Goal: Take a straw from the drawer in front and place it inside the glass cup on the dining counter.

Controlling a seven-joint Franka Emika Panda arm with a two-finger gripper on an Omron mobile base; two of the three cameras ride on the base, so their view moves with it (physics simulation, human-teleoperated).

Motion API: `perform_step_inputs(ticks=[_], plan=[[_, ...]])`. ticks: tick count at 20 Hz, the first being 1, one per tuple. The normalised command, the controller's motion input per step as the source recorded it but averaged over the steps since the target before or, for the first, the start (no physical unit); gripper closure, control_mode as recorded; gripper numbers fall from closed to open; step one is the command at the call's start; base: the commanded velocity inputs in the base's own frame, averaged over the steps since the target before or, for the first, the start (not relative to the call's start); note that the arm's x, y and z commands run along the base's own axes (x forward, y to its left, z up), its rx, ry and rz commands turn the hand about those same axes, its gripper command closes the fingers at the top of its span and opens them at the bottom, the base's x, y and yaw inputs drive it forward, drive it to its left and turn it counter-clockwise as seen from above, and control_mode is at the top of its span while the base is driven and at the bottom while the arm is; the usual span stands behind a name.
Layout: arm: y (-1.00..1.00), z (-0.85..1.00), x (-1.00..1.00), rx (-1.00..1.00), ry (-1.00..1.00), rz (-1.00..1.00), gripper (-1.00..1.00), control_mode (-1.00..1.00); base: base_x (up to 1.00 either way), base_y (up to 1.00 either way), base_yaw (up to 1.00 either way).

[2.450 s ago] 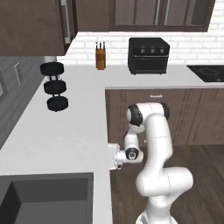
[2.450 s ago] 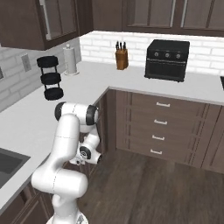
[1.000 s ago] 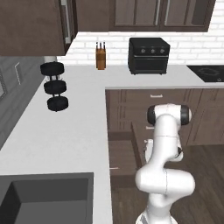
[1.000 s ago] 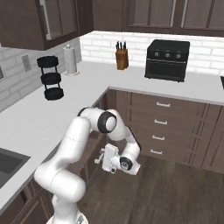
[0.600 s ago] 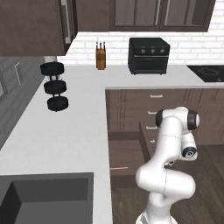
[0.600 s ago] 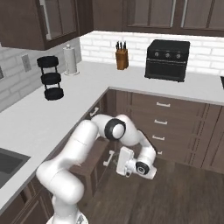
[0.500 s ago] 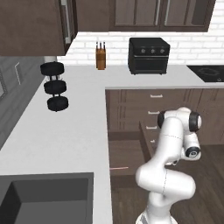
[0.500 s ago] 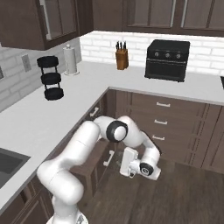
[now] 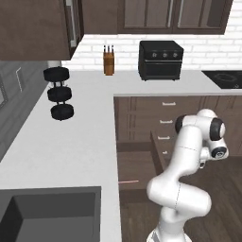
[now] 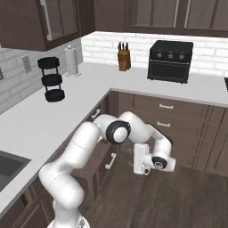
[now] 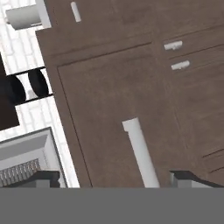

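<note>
One drawer (image 9: 137,163) stands pulled out beneath the tabletop (image 9: 71,137), its silver handle (image 11: 141,153) a little way ahead of the spread fingers of my empty claw (image 11: 116,178).

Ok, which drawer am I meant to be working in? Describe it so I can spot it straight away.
Start at the L-shaped white worktop and look under its left run, just beside the inner corner. The drawer there is dark brown and shallow. It is the only one pulled out, with a thin pink straw lying inside, while the drawers along the back wall are all shut.
</note>
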Motion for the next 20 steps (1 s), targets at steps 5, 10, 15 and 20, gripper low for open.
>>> perform_step_inputs(ticks=[5,10,15,20], plan=[[0.52,1.0,-0.05,-0.32,0.0,0.0,-1.0,-1.0,0.0,0.0,0.0],[0.81,0.9,0.0,-0.37,0.0,0.02,-1.0,-1.0,0.0,0.0,0.0],[0.81,0.55,0.11,-0.36,0.11,0.01,-1.0,-1.0,0.0,0.0,0.0],[0.5,0.01,0.47,-0.32,0.31,0.0,-1.0,-1.0,0.0,0.0,0.0]])
